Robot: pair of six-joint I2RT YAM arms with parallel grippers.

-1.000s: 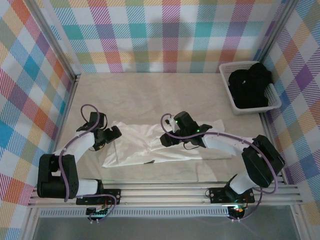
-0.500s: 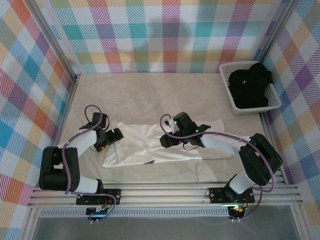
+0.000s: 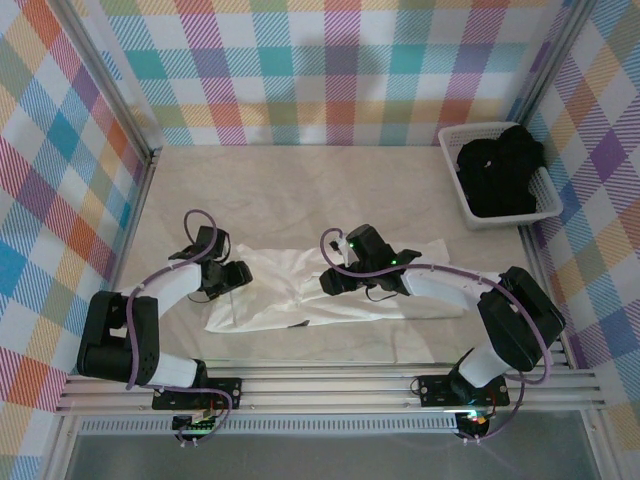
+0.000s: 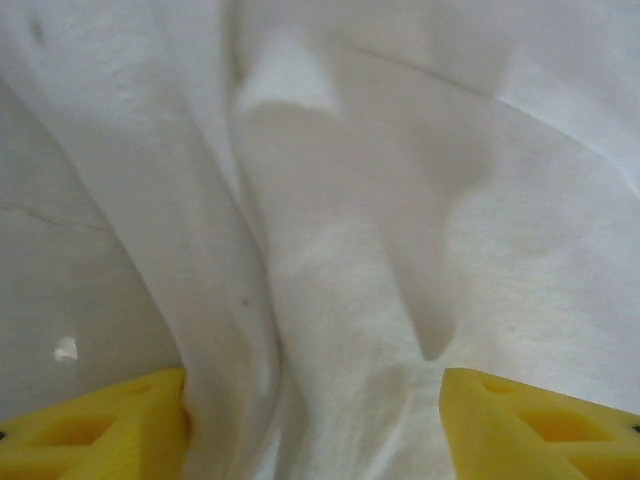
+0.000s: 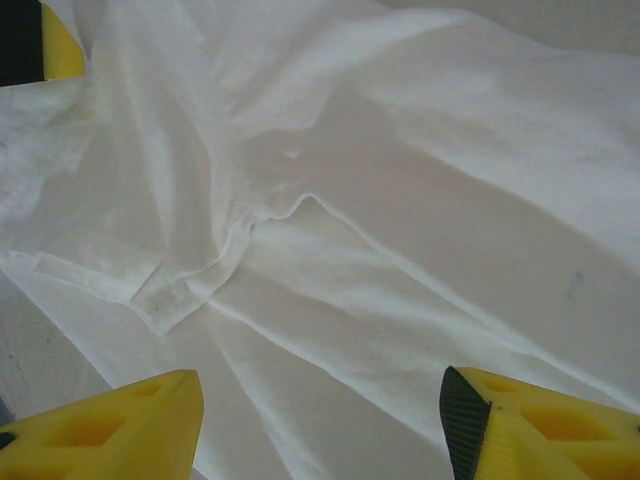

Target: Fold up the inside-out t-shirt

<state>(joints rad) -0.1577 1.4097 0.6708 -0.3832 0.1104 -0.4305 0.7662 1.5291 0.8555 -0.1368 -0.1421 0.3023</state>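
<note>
The inside-out t-shirt lies crumpled in a wide band across the lower middle of the overhead view, on the pale table. The left gripper sits at the cloth's left edge, its yellow fingers apart, with a ridge of white fabric rising between them. The right gripper hovers above the shirt's centre, jaws spread wide over wrinkled cloth. At upper right, a white basket holds a black garment.
</note>
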